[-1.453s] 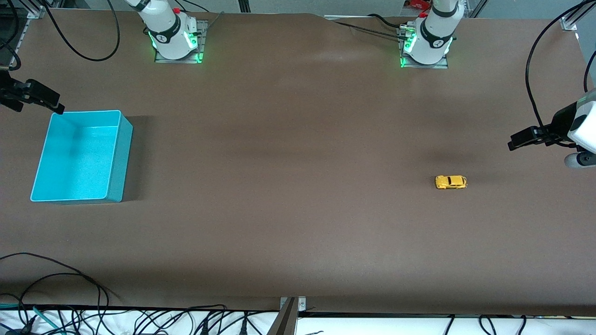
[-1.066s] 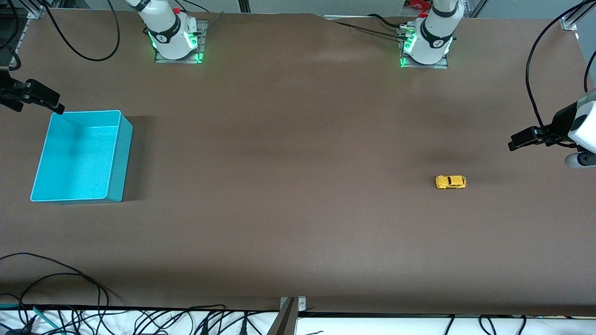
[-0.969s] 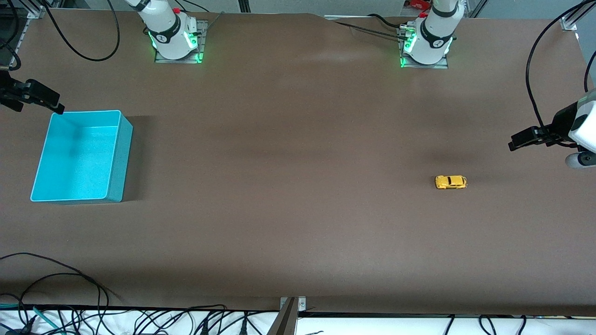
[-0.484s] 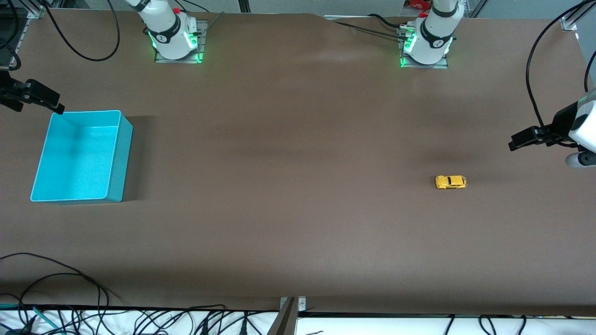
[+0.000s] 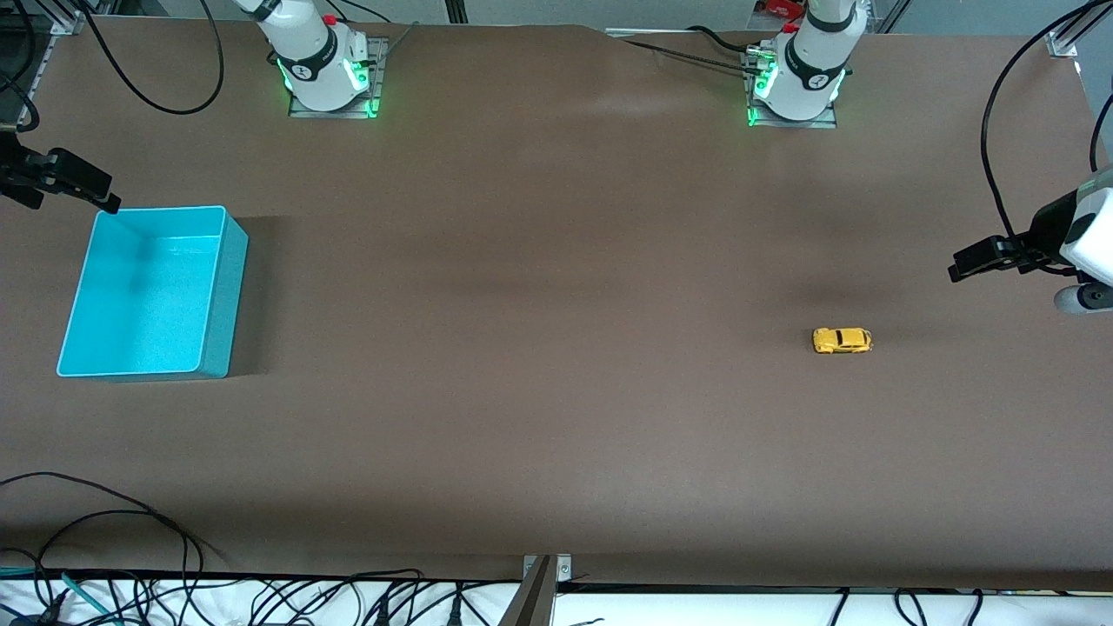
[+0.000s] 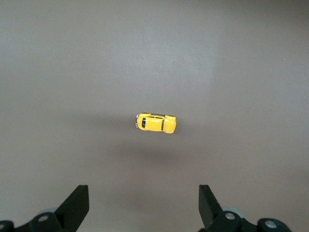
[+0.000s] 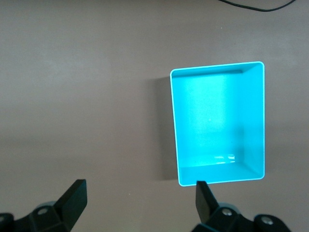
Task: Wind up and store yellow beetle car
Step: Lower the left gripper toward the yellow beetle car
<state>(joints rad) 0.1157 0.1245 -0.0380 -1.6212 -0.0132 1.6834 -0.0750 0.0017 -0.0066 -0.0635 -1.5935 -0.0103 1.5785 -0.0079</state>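
The yellow beetle car (image 5: 842,340) is tiny, with dark windows, and stands on its wheels on the brown table toward the left arm's end. In the left wrist view the car (image 6: 155,123) sits on the table ahead of my left gripper (image 6: 142,204), which is open and empty. That left gripper (image 5: 958,268) hangs over the table at the left arm's end, apart from the car. My right gripper (image 5: 111,202) hovers by a corner of the turquoise bin (image 5: 143,296). It is open and empty (image 7: 140,197), with the bin (image 7: 217,121) partly ahead of it.
The turquoise bin holds nothing and stands at the right arm's end of the table. Both arm bases (image 5: 326,74) (image 5: 796,83) stand along the table's edge farthest from the front camera. Loose cables (image 5: 130,556) lie along the nearest edge.
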